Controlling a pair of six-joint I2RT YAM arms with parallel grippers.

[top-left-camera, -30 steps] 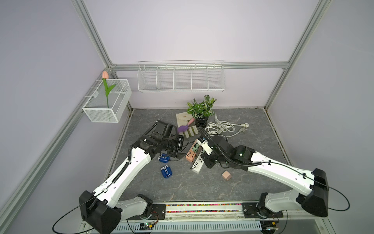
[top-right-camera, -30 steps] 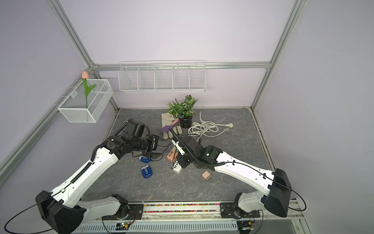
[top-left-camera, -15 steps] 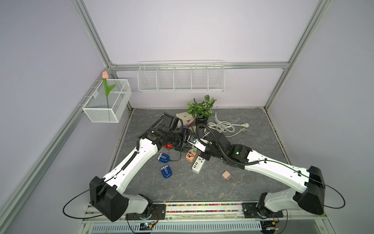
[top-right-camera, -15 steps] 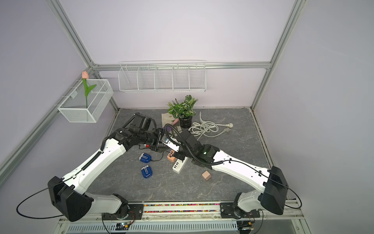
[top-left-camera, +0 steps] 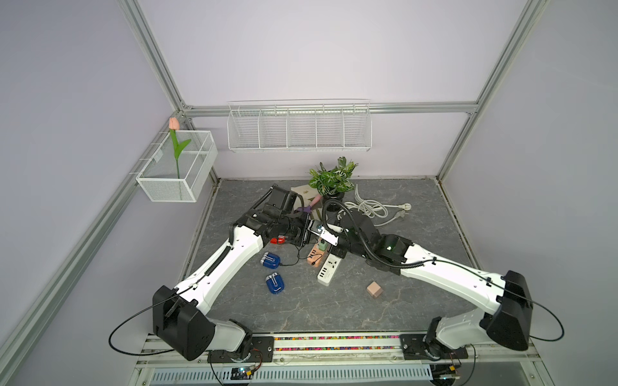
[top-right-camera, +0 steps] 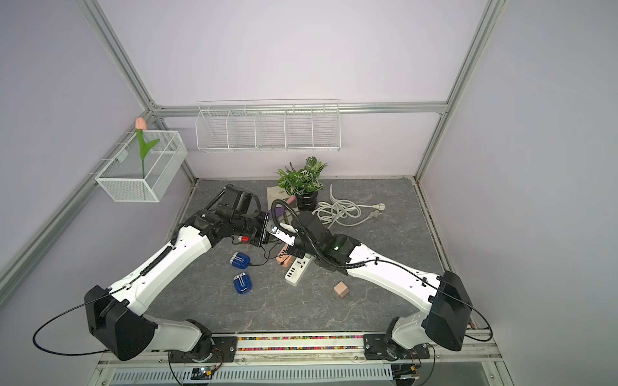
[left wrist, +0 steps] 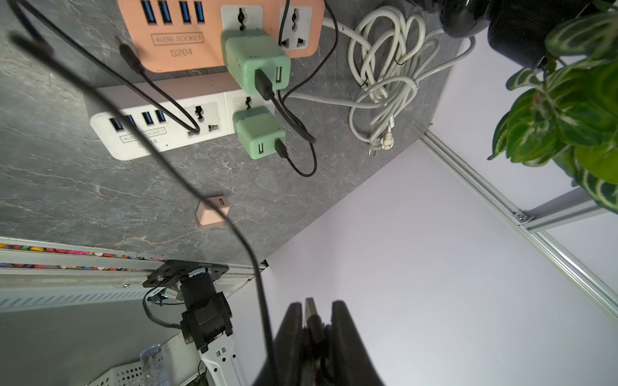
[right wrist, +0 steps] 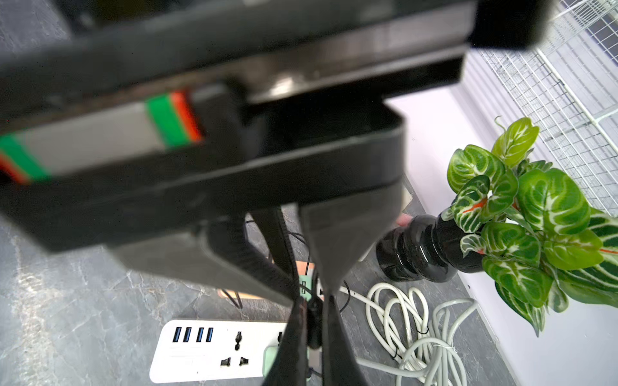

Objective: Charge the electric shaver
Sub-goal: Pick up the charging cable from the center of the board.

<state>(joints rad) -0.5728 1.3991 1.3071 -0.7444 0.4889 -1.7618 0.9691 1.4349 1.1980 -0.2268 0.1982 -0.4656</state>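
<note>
While left hand [left wrist: 317, 309] clamps a black USB plug [left wrist: 314, 326] with silver tip, right hand [right wrist: 314, 300] pinches a thin black cable [right wrist: 314, 329]; both meet above the peach power strip [top-left-camera: 312, 259] and white power strip [top-left-camera: 329, 272] near table [top-left-camera: 434, 217] centre. Blue electric shaver [top-left-camera: 270, 261] with cable attached lies between centre and left edge, second blue shaver [top-left-camera: 275, 284] just frontward.

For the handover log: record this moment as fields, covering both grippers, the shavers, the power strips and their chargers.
left gripper: shut on USB plug
right gripper: shut on black cable
shavers: corded shaver has a cable attached; other shaver shows none; both blue, lying on the table
orange power strip: green charger plugged in, all four of the strip's USB ports free
white power strip: second green charger plugged in, all four of the strip's USB ports free
</note>
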